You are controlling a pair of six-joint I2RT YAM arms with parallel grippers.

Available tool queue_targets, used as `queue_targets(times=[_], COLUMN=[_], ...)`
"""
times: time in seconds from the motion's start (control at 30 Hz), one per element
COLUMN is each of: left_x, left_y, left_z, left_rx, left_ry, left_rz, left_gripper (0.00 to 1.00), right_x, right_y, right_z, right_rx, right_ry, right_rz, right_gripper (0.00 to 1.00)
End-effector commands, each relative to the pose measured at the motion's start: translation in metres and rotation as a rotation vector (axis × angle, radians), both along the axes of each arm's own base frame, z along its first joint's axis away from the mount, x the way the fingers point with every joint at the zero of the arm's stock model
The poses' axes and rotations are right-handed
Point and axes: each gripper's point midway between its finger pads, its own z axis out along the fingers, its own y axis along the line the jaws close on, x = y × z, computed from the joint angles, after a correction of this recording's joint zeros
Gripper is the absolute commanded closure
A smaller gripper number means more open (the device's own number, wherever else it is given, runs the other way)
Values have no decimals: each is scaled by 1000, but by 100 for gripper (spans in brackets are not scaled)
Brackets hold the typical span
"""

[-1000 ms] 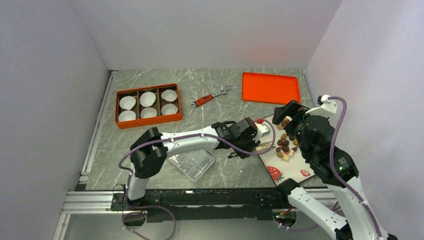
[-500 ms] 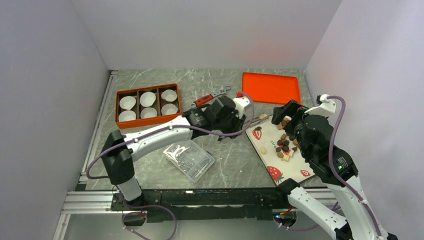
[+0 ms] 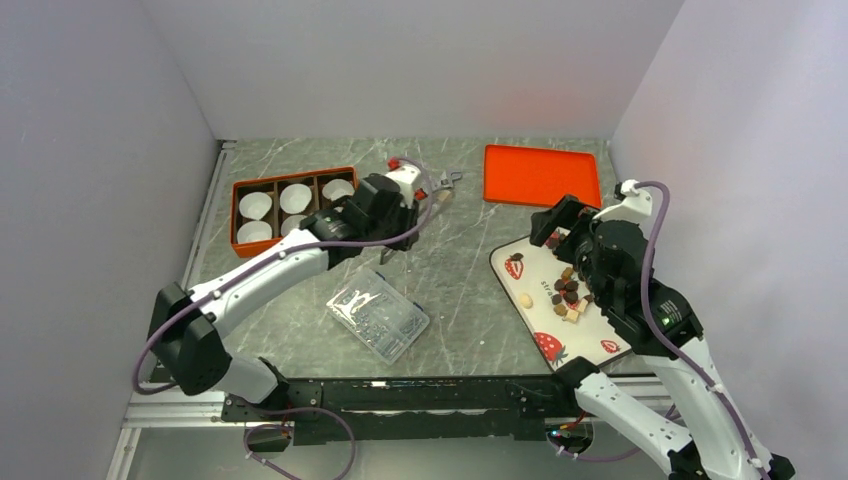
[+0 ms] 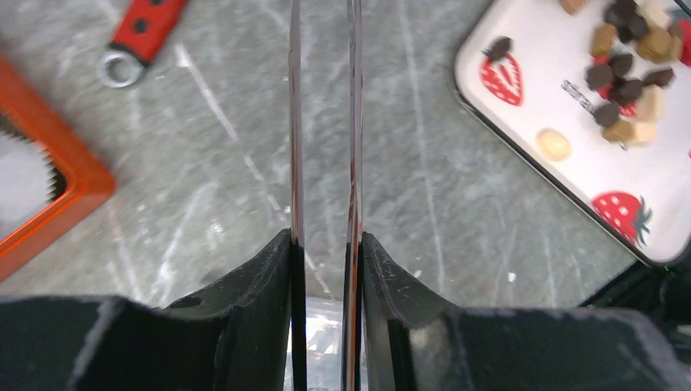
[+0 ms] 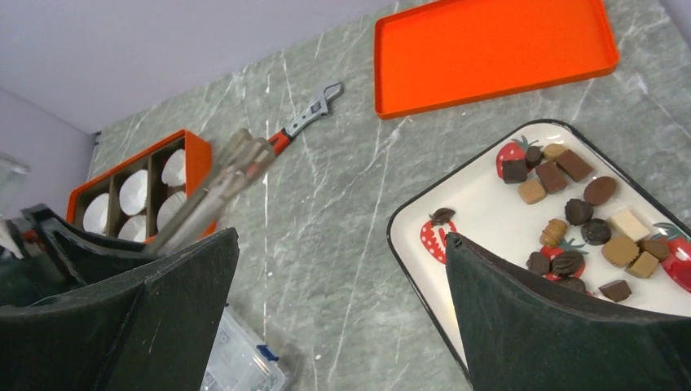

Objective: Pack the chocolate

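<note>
The chocolate [image 3: 568, 285], several small brown, tan and cream pieces, lies on a white tray [image 3: 518, 282] printed with strawberries. It also shows in the right wrist view [image 5: 587, 208] and the left wrist view [image 4: 627, 73]. One cream piece [image 3: 525, 299] lies apart. My left gripper [image 3: 408, 214] is shut on metal tongs [image 4: 324, 122] beside the orange box [image 3: 300, 240] of white paper cups. I cannot tell whether the tong tips hold anything. My right gripper [image 3: 560, 220] hovers open and empty over the tray's far left corner.
An orange lid [image 3: 540, 175] lies at the back right. A red-handled wrench [image 5: 305, 118] lies between box and lid, partly hidden by my left arm in the top view. A clear plastic case [image 3: 380, 315] sits near the front.
My left arm swung left from the tray's edge across the table to the orange box, carrying the tongs. My right gripper shifted slightly left.
</note>
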Motion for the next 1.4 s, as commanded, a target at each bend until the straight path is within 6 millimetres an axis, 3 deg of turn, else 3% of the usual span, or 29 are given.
queue_targets(times=[0.0,0.3,0.53,0.73,1.03,1.37], left_x=[19,44,64,83,108,124], left_y=[46,128,164,184,194,198], left_z=[23,21,9,-9,-37,-46], left_rx=[-41,-13,-19,-5,7,23], left_ry=[-55,-48,1,49,112,112], left_rz=[169,432,547,623,644,642], left_gripper=[73,72,72,73,72,67], right_x=[11,23,26,25,22,22], right_y=[14,34,41,42,40,40], right_z=[3,-7,-11,-12,-13,-13], right_rx=[11,-8,-14,-15,-14,-14], right_ry=[-18,11,20,23,27,31], right_rz=[47,121,151,159,159,155], right_gripper=[0,0,0,0,0,0])
